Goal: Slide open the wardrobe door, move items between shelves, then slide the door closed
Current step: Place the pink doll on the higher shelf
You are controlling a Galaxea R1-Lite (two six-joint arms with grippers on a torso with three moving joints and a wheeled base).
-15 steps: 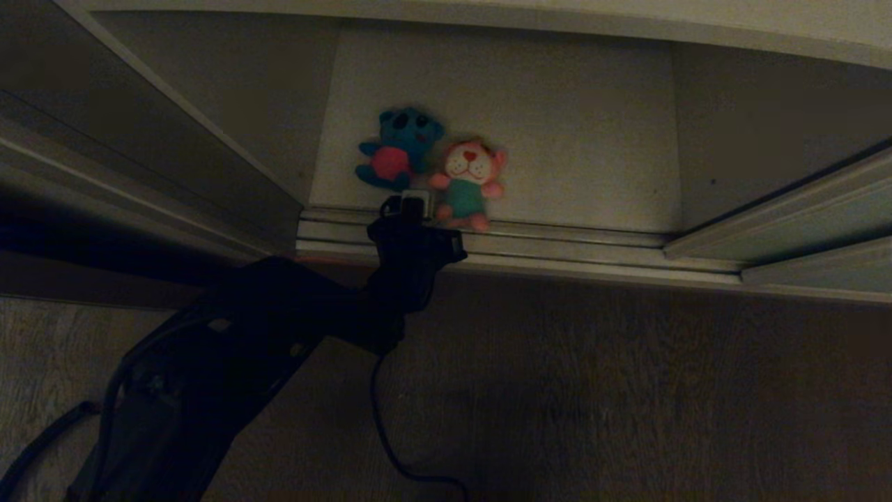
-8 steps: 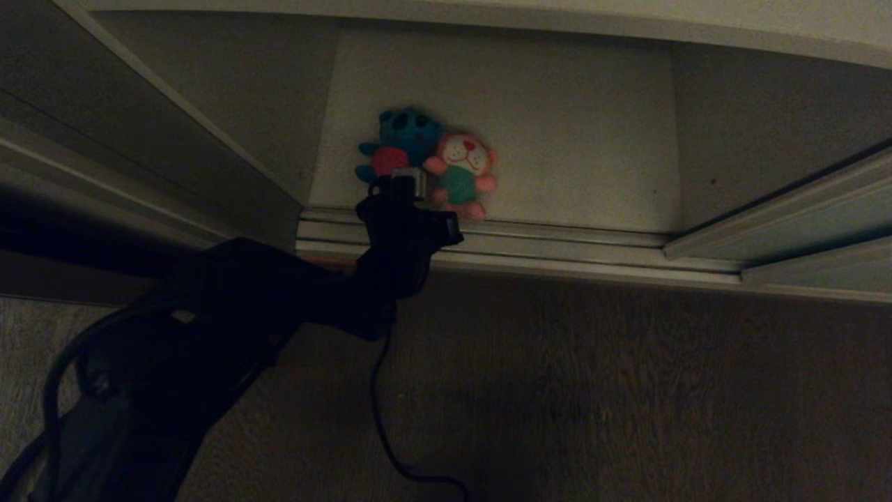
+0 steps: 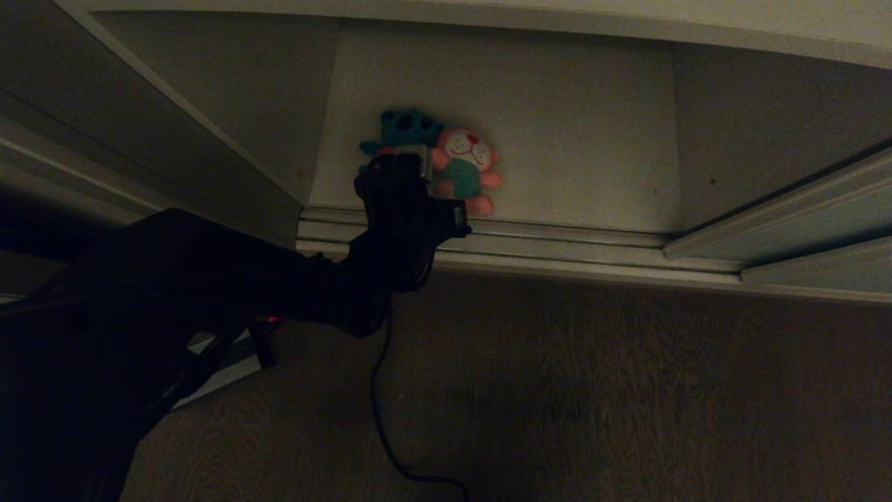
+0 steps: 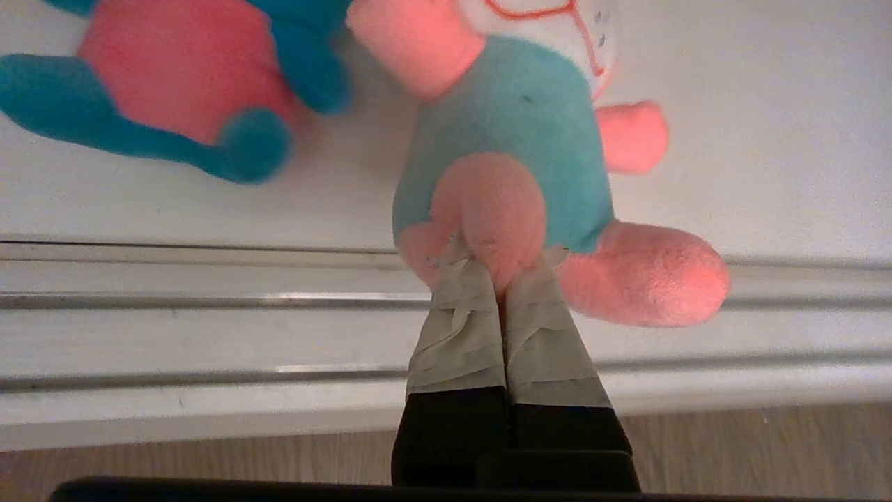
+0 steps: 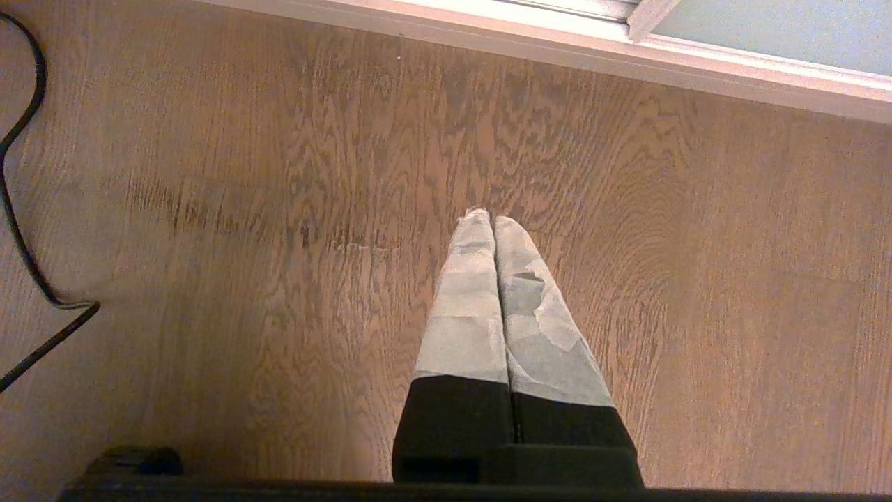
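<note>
Teal toy (image 3: 404,130) is half hidden behind the left gripper (image 4: 499,268), which is clamped on a leg of the pink toy (image 4: 512,118), lifted at its 12 o'clock above the bottom shelf (image 3: 578,125). Right gripper (image 5: 492,222) is closed, holding nothing.

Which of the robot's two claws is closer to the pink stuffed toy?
The left. The left gripper is shut on a foot of the pink plush toy at the wardrobe's bottom shelf. The right gripper hangs shut over the wooden floor, away from it.
</note>
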